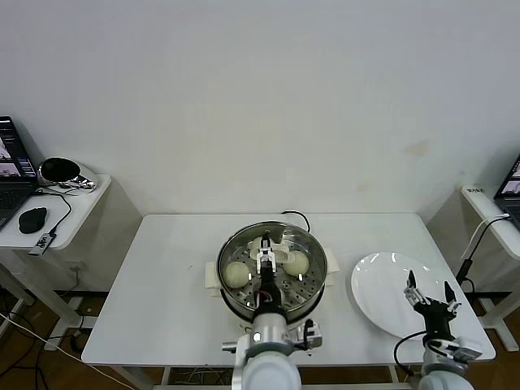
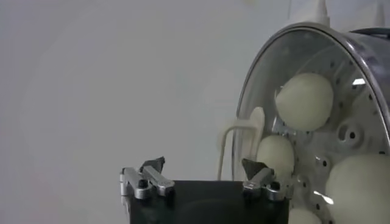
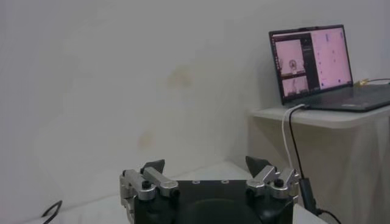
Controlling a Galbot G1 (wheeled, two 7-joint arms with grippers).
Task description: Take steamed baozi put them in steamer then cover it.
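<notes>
The steamer [image 1: 311, 284] stands covered with a clear lid at the table's middle front. Two baozi show on its perforated tray, one on the left [image 1: 236, 274] and one on the right [image 1: 296, 262]. My left gripper [image 1: 266, 261] hangs open and empty over the tray between them, and my arm hides the tray's middle. In the left wrist view the left gripper [image 2: 204, 165] is open beside the steamer's rim [image 2: 292, 29], with four baozi inside [image 2: 304, 101], [image 2: 275, 155], [image 2: 359, 185]. My right gripper [image 1: 430, 286] is open and empty above the white plate [image 1: 382, 284]. The right gripper [image 3: 206, 164] also shows open in the right wrist view.
The white plate at the front right holds nothing. The steamer's cord [image 1: 296, 216] runs off behind it. Side tables stand at both ends, with a laptop [image 3: 312, 61] on the right one and a mouse [image 1: 32, 219] on the left one. The clear lid is in view on the steamer.
</notes>
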